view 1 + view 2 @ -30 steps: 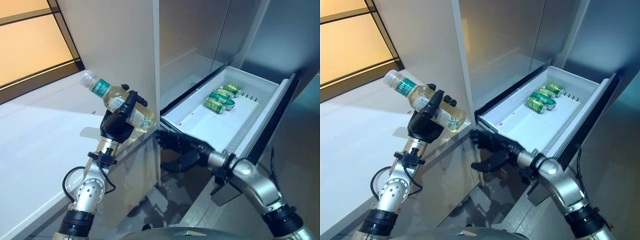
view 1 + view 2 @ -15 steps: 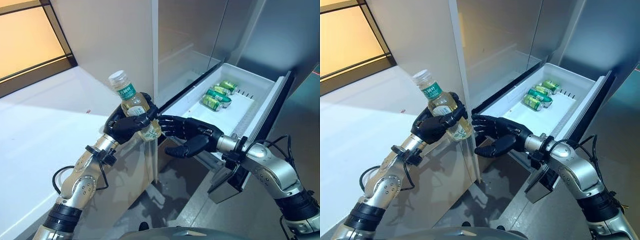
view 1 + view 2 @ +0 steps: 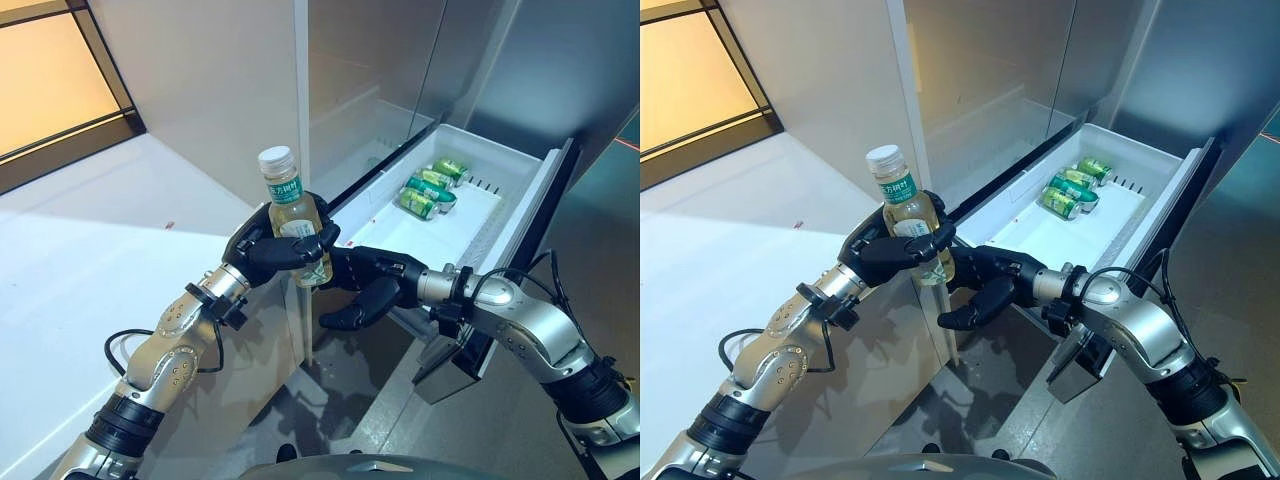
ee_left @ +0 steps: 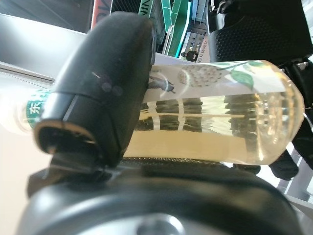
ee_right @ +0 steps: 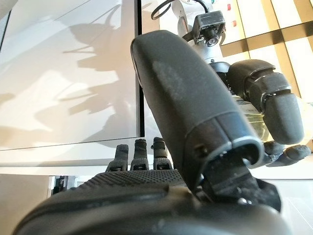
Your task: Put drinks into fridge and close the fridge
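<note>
My left hand (image 3: 268, 252) is shut on a clear bottle (image 3: 296, 222) of pale yellow drink with a white cap and green label, held upright in front of the fridge's side panel. The left wrist view shows the bottle (image 4: 210, 117) under the thumb (image 4: 105, 83). My right hand (image 3: 368, 287) is open just right of the bottle's base, fingers reaching behind it, thumb below; I cannot tell if it touches. The white fridge drawer (image 3: 440, 235) stands pulled out behind, with green cans (image 3: 425, 189) lying at its far end.
A white counter (image 3: 80, 260) spreads to the left. The fridge's tall grey panel edge (image 3: 300, 110) stands right behind the bottle. The drawer's dark front (image 3: 535, 235) juts out at the right, with grey floor below it.
My left hand has swung the bottle from tilted to upright and carried it right, off the counter. My right hand has risen to meet the bottle's base.
</note>
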You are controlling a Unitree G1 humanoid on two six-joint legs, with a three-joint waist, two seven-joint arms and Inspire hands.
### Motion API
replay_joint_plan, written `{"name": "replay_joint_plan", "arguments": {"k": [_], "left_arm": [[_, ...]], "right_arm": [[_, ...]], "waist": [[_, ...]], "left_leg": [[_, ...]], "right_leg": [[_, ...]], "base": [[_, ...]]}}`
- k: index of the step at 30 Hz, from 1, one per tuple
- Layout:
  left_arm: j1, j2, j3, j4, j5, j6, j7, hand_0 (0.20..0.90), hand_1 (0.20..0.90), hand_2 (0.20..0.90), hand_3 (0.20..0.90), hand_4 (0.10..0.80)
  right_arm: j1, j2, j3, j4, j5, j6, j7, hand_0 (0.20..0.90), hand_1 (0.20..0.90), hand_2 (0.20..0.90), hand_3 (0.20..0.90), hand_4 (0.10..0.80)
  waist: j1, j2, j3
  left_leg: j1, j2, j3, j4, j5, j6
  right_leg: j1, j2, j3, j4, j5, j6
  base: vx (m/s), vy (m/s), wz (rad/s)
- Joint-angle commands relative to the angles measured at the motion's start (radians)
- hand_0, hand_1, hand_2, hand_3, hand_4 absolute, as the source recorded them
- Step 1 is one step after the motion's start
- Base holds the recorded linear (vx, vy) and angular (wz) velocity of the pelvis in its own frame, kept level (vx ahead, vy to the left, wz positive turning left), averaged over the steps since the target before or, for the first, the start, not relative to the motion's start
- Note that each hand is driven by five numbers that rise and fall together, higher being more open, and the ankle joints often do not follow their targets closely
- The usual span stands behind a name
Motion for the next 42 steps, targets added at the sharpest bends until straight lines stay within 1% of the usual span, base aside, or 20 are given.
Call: {"name": "replay_joint_plan", "arguments": {"k": [1,6,8,11,14,16,18,20,23,27,32,33,34,35,38,42], "left_arm": [[-0.237,-0.024,-0.022,-0.121,-0.037,-0.196,-0.025,0.300,0.300,0.300,0.200,0.100],[-0.235,-0.040,-0.046,-0.110,-0.048,-0.179,-0.036,0.300,0.300,0.300,0.200,0.100],[-0.229,-0.047,-0.057,-0.100,-0.041,-0.179,-0.042,0.300,0.300,0.300,0.200,0.100],[-0.225,-0.051,-0.069,-0.085,-0.013,-0.180,-0.035,0.300,0.300,0.300,0.200,0.100],[-0.221,-0.050,-0.075,-0.079,0.007,-0.184,-0.032,0.300,0.300,0.300,0.200,0.100],[-0.214,-0.046,-0.084,-0.073,0.047,-0.203,-0.015,0.300,0.300,0.300,0.200,0.100],[-0.216,-0.039,-0.090,-0.064,0.088,-0.229,0.002,0.300,0.300,0.300,0.200,0.100],[-0.220,-0.035,-0.092,-0.061,0.106,-0.238,0.014,0.300,0.300,0.300,0.200,0.100],[-0.230,-0.024,-0.101,-0.056,0.172,-0.258,0.053,0.300,0.300,0.300,0.200,0.100],[-0.237,-0.016,-0.110,-0.047,0.216,-0.268,0.058,0.300,0.300,0.300,0.200,0.100],[-0.253,-0.006,-0.130,-0.042,0.227,-0.269,0.068,0.300,0.300,0.300,0.200,0.100],[-0.254,-0.006,-0.134,-0.041,0.226,-0.271,0.069,0.300,0.300,0.300,0.200,0.100],[-0.254,-0.006,-0.135,-0.040,0.227,-0.272,0.070,0.300,0.300,0.300,0.200,0.100],[-0.258,-0.008,-0.141,-0.040,0.221,-0.275,0.073,0.300,0.300,0.300,0.200,0.100],[-0.264,-0.016,-0.148,-0.041,0.212,-0.290,0.079,0.300,0.300,0.300,0.200,0.100],[-0.267,-0.024,-0.155,-0.050,0.206,-0.305,0.087,0.300,0.300,0.300,0.200,0.100]], "right_arm": [[-0.137,0.040,0.026,-0.069,0.150,-0.062,-0.039,0.900,0.900,0.900,0.900,0.800],[-0.165,0.074,0.034,-0.059,0.262,-0.062,-0.126,0.900,0.900,0.900,0.900,0.800],[-0.168,0.086,0.031,-0.055,0.308,-0.070,-0.164,0.900,0.900,0.900,0.900,0.800],[-0.178,0.110,0.028,-0.042,0.387,-0.054,-0.218,0.900,0.900,0.900,0.900,0.800],[-0.175,0.116,0.027,-0.043,0.426,-0.051,-0.246,0.900,0.900,0.900,0.900,0.800],[-0.170,0.124,0.031,-0.041,0.502,-0.030,-0.290,0.900,0.900,0.900,0.900,0.800],[-0.168,0.128,0.035,-0.033,0.545,-0.016,-0.308,0.900,0.900,0.900,0.900,0.800],[-0.164,0.132,0.041,-0.029,0.551,-0.011,-0.313,0.900,0.900,0.900,0.900,0.800],[-0.152,0.133,0.059,-0.025,0.559,-0.001,-0.322,0.900,0.900,0.900,0.900,0.800],[-0.144,0.130,0.066,-0.019,0.546,0.009,-0.314,0.900,0.900,0.900,0.900,0.800],[-0.156,0.115,0.083,-0.017,0.515,0.031,-0.299,0.900,0.900,0.900,0.900,0.800],[-0.159,0.112,0.087,-0.018,0.511,0.036,-0.300,0.538,0.538,0.538,0.477,0.377],[-0.160,0.111,0.089,-0.018,0.510,0.038,-0.300,0.434,0.434,0.434,0.356,0.256],[-0.165,0.109,0.097,-0.015,0.504,0.044,-0.299,0.300,0.300,0.300,0.200,0.100],[-0.170,0.109,0.115,-0.016,0.493,0.058,-0.312,0.300,0.300,0.300,0.200,0.100],[-0.164,0.115,0.118,-0.009,0.471,0.050,-0.314,0.300,0.300,0.300,0.200,0.100]], "waist": [[0.007,-0.026,-0.105],[0.013,-0.027,-0.105],[0.015,-0.027,-0.105],[0.018,-0.026,-0.106],[0.019,-0.025,-0.106],[0.021,-0.024,-0.107],[0.022,-0.025,-0.106],[0.023,-0.025,-0.106],[0.023,-0.026,-0.108],[0.021,-0.027,-0.108],[0.016,-0.027,-0.108],[0.016,-0.027,-0.109],[0.015,-0.027,-0.109],[0.014,-0.027,-0.110],[0.011,-0.027,-0.110],[0.009,-0.028,-0.108]], "left_leg": [[0.025,-0.024,0.035,0.001,-0.080,0.030],[0.024,-0.025,0.034,0.001,-0.079,0.031],[0.025,-0.025,0.035,0.001,-0.080,0.031],[0.025,-0.025,0.038,0.001,-0.081,0.032],[0.025,-0.025,0.038,0.001,-0.081,0.033],[0.023,-0.025,0.039,0.001,-0.079,0.033],[0.024,-0.025,0.039,0.001,-0.079,0.033],[0.024,-0.025,0.039,0.001,-0.078,0.033],[0.023,-0.025,0.038,0.001,-0.078,0.033],[0.022,-0.026,0.037,0.001,-0.076,0.032],[0.022,-0.026,0.038,0.001,-0.074,0.031],[0.021,-0.026,0.038,0.001,-0.075,0.030],[0.021,-0.026,0.039,0.001,-0.075,0.030],[0.020,-0.025,0.041,0.001,-0.074,0.030],[0.019,-0.023,0.042,0.001,-0.073,0.030],[0.017,-0.023,0.042,0.001,-0.072,0.031]], "right_leg": [[-0.016,0.007,0.016,0.016,0.037,0.028],[-0.016,0.006,0.014,0.016,0.036,0.028],[-0.016,0.005,0.012,0.015,0.036,0.028],[-0.016,0.005,0.009,0.016,0.035,0.028],[-0.017,0.005,0.007,0.017,0.035,0.028],[-0.018,0.004,0.005,0.017,0.035,0.029],[-0.018,0.003,0.002,0.018,0.035,0.029],[-0.018,0.003,0.001,0.018,0.035,0.030],[-0.019,0.003,-0.001,0.018,0.035,0.030],[-0.020,0.004,0.000,0.017,0.037,0.031],[-0.022,0.005,0.005,0.013,0.042,0.033],[-0.022,0.006,0.006,0.012,0.042,0.033],[-0.022,0.006,0.007,0.012,0.042,0.033],[-0.024,0.007,0.010,0.011,0.043,0.033],[-0.026,0.009,0.015,0.011,0.045,0.032],[-0.027,0.011,0.020,0.010,0.047,0.032]], "base": [[0.000,0.000,0.00],[0.000,0.000,0.00],[0.000,0.000,0.00],[0.000,0.000,0.00],[0.000,0.000,0.00],[0.000,0.000,0.00],[0.000,0.000,0.00],[0.000,0.000,0.00],[0.000,0.000,0.00],[0.000,0.000,0.00],[0.000,0.000,0.00],[0.000,0.000,0.00],[0.000,0.000,0.00],[-0.002,-0.004,-0.03],[-0.002,-0.005,-0.08],[-0.002,-0.007,-0.05]]}}
